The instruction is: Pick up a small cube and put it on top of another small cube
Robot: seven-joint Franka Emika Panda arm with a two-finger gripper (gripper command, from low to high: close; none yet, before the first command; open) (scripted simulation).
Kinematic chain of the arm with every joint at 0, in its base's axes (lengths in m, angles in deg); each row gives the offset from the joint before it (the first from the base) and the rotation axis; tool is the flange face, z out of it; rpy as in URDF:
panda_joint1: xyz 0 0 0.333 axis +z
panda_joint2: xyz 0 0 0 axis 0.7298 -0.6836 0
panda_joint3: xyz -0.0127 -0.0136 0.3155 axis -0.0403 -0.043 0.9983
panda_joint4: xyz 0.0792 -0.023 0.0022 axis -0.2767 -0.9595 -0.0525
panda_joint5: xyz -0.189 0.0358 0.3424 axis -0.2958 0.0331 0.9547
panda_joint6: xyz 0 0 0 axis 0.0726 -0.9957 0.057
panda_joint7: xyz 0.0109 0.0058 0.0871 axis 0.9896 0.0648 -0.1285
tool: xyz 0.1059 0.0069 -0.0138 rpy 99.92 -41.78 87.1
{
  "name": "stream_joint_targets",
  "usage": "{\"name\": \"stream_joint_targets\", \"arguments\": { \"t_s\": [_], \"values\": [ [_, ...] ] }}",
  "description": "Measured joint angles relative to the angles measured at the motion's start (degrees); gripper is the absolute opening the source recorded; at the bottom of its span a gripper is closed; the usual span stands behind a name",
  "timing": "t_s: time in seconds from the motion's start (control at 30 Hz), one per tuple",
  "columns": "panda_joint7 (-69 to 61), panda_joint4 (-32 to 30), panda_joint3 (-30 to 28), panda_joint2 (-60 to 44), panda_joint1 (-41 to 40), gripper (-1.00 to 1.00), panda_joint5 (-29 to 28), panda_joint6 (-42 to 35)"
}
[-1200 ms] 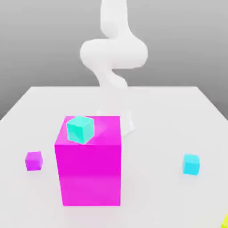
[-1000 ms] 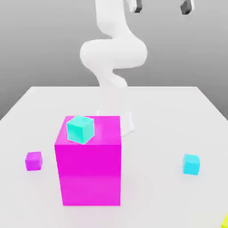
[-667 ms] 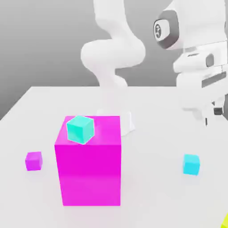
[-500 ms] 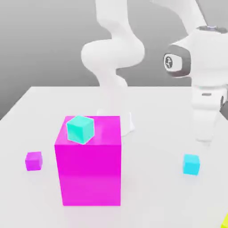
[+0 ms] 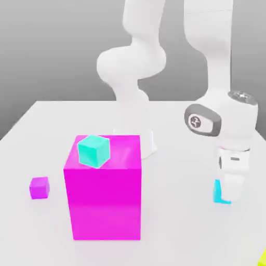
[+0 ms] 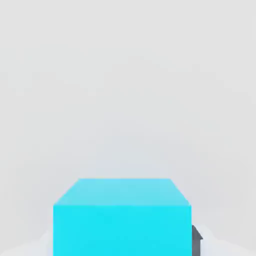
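While the gripper (image 5: pixel 232 196) hangs low over the table (image 5: pixel 176 228), the cyan cube (image 5: pixel 220 193) sits right beneath it, close against the hand; whether the fingers are apart or closed, I cannot tell. Nothing is stacked yet. The turquoise cube (image 5: pixel 94 150) waits on the big magenta cube (image 5: pixel 104 197), well off to the side, so lifting, carrying and placing remain.

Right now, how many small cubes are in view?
3. A turquoise cube atop the big magenta cube, a purple cube at the exterior view's left, a blue cube under the gripper.
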Motion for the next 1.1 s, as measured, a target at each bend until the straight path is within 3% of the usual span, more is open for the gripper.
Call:
{"name": "stream_joint_targets", "arguments": {
  "t_s": [0.23,0.33,0.53,0.9,0.97,1.07,1.1],
  "values": [
    [-4.7,-2.3,4.2,11.6,-2.7,-1.00,6.2,-9.3],
    [-9.9,-1.1,3.0,17.0,-6.2,-1.00,9.3,-15.7],
    [-20.1,4.3,-4.0,26.7,-13.4,-1.00,9.4,-30.5],
    [-33.9,14.4,-18.8,43.7,-29.2,-1.00,1.7,-57.2],
    [-35.2,14.0,-20.5,44.4,-30.9,-1.00,0.8,-57.5],
    [-35.8,10.2,-21.8,42.2,-31.5,-1.00,0.3,-51.6],
    [-35.9,9.5,-21.9,41.8,-31.5,1.00,0.3,-50.4]
  ]
}}
